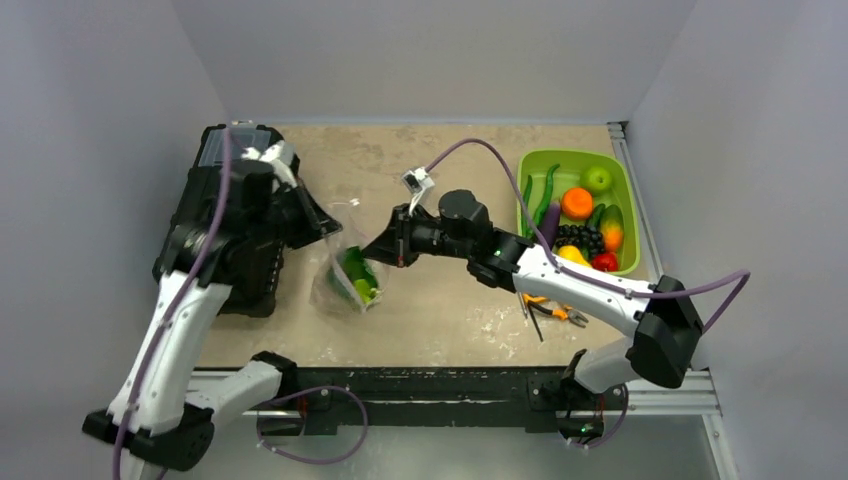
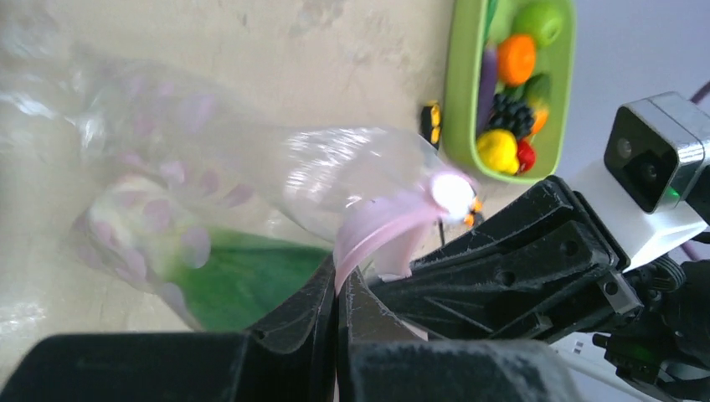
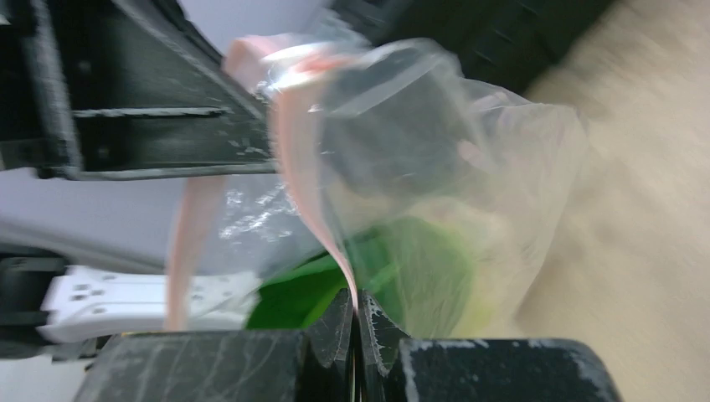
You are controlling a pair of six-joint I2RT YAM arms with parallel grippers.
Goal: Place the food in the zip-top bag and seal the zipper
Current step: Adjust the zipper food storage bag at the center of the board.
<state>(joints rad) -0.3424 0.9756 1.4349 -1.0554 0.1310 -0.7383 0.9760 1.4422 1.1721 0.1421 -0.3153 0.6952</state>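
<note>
**At Mid-Table, Two Grippers Pinched One Pink Strip**

In the centre of the overhead frame, we found the zip-top bag [image 1: 345, 285] sagging between the two arms above the table [image 1: 440, 320]. The food [image 1: 357, 275] was already inside it, showing green through the clear plastic. The left gripper [image 1: 322, 225] stood at the bag's upper left, beside the black toolbox [image 1: 215, 265]. The right gripper [image 1: 380, 248] met the bag from the right, well apart from the lime-green bin [image 1: 527, 170] of fruit.

In the left wrist view, the left gripper [image 2: 337, 280] was clamped tight on the zipper [image 2: 381, 230]. The strip rose from the closed jaws and curled toward the upper right of that frame, where the right arm's black fingers [image 2: 502, 268] sat just beside it. In the right wrist view, the right gripper [image 3: 356, 306] was likewise closed on the zipper [image 3: 293, 159], with the leaves [image 3: 402, 276] hanging beyond, right of centre.

We judged the two pinches to sit close together on the strip, neither arm nearer than the other. The zipper's long axis ran from one pair of jaws to the other, and the bag body fell away below. Sealing looked to depend on one pinch travelling along that axis while the other anchored it. A second pink band at the left of the right wrist frame suggested the mouth's lips were apart there, though the blur left us unsure.
</note>
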